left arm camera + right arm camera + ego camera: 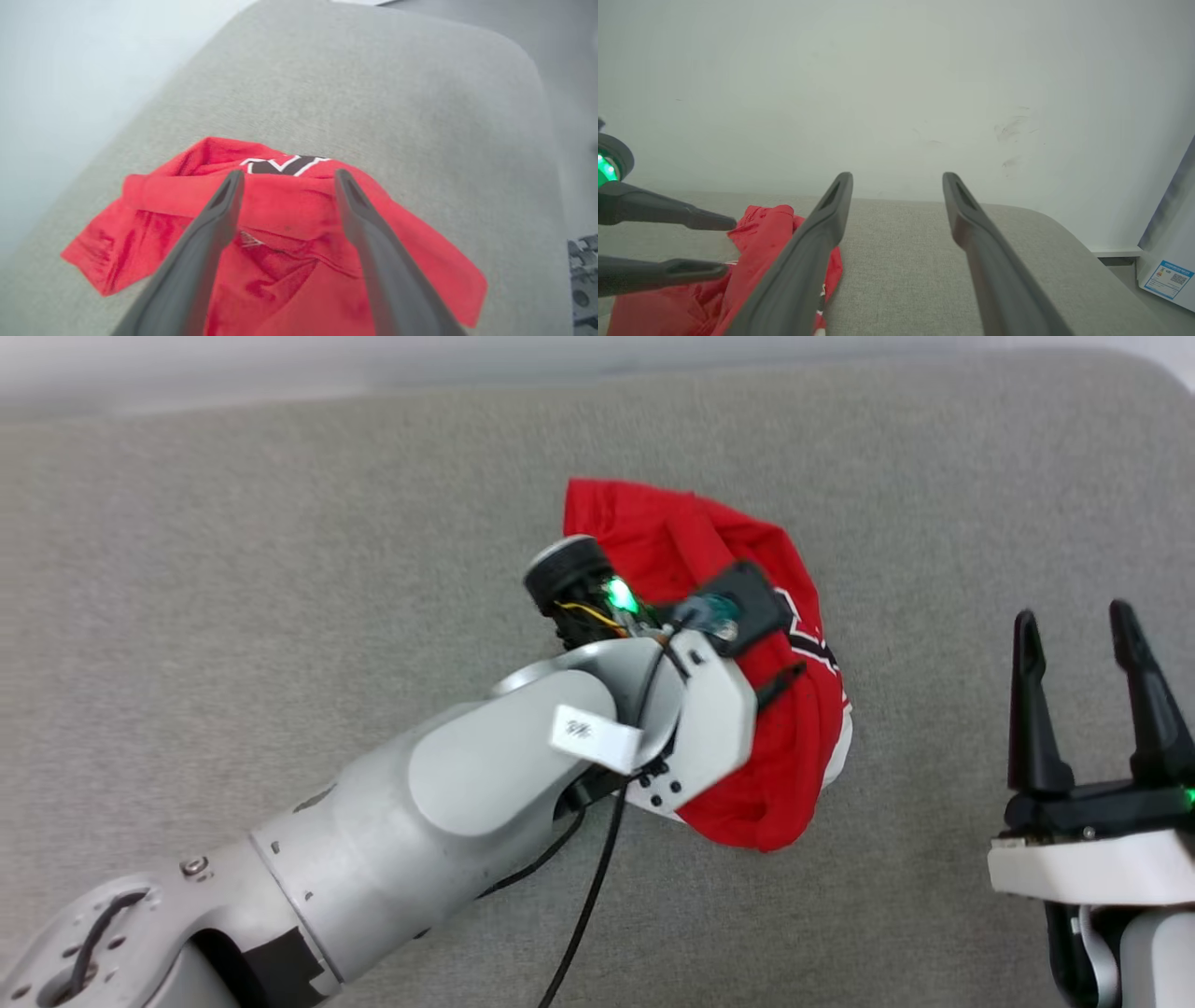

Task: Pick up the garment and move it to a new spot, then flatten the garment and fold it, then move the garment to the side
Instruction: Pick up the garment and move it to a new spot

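The garment (672,537) is a red jersey lying crumpled on a grey fabric cushion (280,569), with black white-outlined lettering showing on its right side. My left arm (485,775) reaches over it from the lower left. In the left wrist view my left gripper (288,173) is open, its fingers spread just above the garment (154,196) with nothing clamped between them. My right gripper (1073,613) stands open at the lower right, apart from the cloth. The right wrist view shows the right gripper (897,175) open over bare cushion, with the garment (761,233) and the open left gripper (728,246) to its left.
The cushion's far edge meets a pale wall (896,93). Its far right corner (528,60) is rounded and drops to the floor. A white box with a blue label (1169,280) stands beyond the right edge. A black cable (588,905) hangs from the left arm.
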### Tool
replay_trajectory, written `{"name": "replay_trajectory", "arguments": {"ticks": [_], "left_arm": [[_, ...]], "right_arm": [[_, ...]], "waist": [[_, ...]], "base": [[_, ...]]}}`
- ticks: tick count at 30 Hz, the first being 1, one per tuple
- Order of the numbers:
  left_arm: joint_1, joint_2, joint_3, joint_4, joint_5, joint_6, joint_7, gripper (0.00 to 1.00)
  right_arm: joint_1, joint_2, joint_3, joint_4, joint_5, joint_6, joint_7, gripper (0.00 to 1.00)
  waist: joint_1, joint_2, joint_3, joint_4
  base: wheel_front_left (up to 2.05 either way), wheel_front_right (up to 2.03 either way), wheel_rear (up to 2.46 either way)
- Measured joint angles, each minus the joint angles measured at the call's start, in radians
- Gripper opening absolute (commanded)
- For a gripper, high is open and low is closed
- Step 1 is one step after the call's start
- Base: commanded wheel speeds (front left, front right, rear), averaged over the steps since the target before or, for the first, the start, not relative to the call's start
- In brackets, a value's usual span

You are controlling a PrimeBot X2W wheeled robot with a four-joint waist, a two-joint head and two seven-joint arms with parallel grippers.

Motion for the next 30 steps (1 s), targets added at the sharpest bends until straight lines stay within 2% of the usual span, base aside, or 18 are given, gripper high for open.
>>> {"name": "replay_trajectory", "arguments": {"ticks": [7, 12, 15, 21, 25, 28, 30], "left_arm": [[0.095, -0.012, 0.054, 0.106, 0.019, 0.076, -0.243, 1.00], [0.183, 0.040, 0.092, 0.124, 0.019, 0.160, -0.367, 1.00], [0.237, 0.073, 0.128, 0.119, 0.020, 0.227, -0.428, 1.00], [0.357, 0.146, 0.248, 0.047, 0.044, 0.376, -0.468, 1.00], [0.461, 0.190, 0.391, -0.090, 0.117, 0.470, -0.470, 1.00], [0.580, 0.212, 0.492, -0.179, 0.177, 0.520, -0.471, 1.00], [0.654, 0.222, 0.552, -0.225, 0.216, 0.539, -0.471, 1.00]], "right_arm": [[0.069, 0.000, 0.004, 0.030, -0.011, 0.000, 0.000, 1.00], [0.111, 0.000, 0.008, 0.045, -0.011, 0.000, 0.000, 1.00], [0.137, 0.000, 0.007, 0.052, -0.011, 0.000, 0.000, 1.00], [0.175, 0.000, 0.002, 0.062, -0.011, 0.000, 0.000, 1.00], [0.189, 0.000, 0.003, 0.071, -0.013, 0.000, 0.000, 1.00], [0.193, 0.001, 0.008, 0.075, -0.013, 0.000, 0.000, 1.00], [0.193, 0.001, 0.010, 0.078, -0.013, 0.000, 0.000, 1.00]], "waist": [[0.0000, 0.0000, -0.108, 0.034], [-0.0001, 0.0000, -0.179, 0.061], [-0.0001, 0.0000, -0.212, 0.080], [-0.0001, 0.0000, -0.261, 0.119], [-0.0001, 0.0000, -0.287, 0.139], [-0.0001, 0.0000, -0.300, 0.147], [-0.0002, -0.0001, -0.305, 0.150]], "base": [[0.00, 0.00, 0.00], [0.00, 0.00, 0.00], [0.00, 0.00, 0.00], [0.00, 0.00, 0.00], [0.00, 0.00, 0.00], [0.00, 0.00, 0.00], [0.00, 0.00, 0.00]]}}
